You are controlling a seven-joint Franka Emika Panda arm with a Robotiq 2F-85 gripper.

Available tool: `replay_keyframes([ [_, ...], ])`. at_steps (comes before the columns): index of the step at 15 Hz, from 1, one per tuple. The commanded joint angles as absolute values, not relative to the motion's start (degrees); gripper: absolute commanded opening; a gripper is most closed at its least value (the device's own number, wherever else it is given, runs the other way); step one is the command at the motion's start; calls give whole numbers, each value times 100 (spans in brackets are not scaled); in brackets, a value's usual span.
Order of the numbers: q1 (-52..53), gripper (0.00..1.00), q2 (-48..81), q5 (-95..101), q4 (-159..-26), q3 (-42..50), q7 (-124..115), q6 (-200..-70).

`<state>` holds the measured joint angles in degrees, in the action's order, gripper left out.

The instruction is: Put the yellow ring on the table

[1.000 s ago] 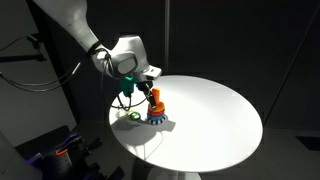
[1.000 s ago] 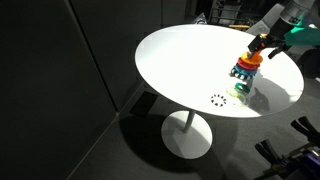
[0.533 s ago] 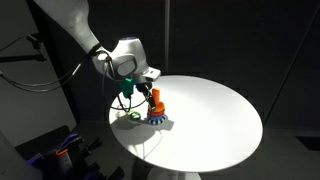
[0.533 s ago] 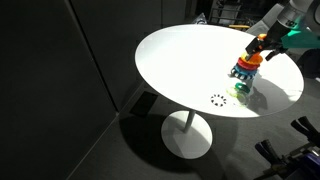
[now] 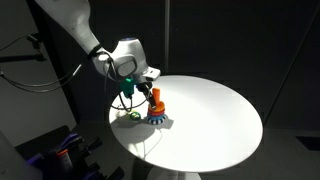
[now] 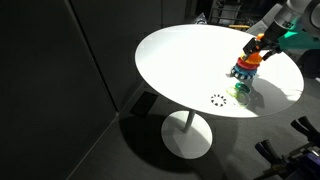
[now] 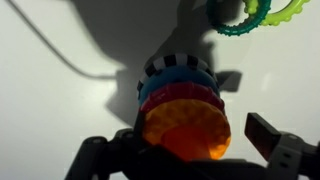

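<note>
A toy stacker (image 5: 155, 112) stands on the round white table (image 5: 215, 120) near its edge. In the wrist view its stack shows a striped base, a blue ring, a red ring (image 7: 180, 98) and the yellow-orange ring (image 7: 186, 130) on top. My gripper (image 5: 150, 90) hangs over the stack top, also seen in an exterior view (image 6: 258, 48). The jaws are open on either side of the yellow-orange ring (image 5: 154, 98). The right finger (image 7: 266, 137) stands clear of it. The ring still sits on the stack.
A green ring (image 7: 250, 14) lies loose on the table beside the stacker, near the table edge (image 5: 131, 116). The table top (image 6: 185, 60) is bare white beyond the stacker. The surroundings are dark, with cables and gear beside the table.
</note>
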<state>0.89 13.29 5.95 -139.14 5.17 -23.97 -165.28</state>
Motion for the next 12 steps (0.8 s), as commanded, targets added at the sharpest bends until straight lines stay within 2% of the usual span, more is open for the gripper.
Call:
replay_keyframes([
  [1,199,100,1467,538,-13757,663,-2234,-16607],
  [12,438,100,1564,694,-13672,1009,-2354,-16592],
])
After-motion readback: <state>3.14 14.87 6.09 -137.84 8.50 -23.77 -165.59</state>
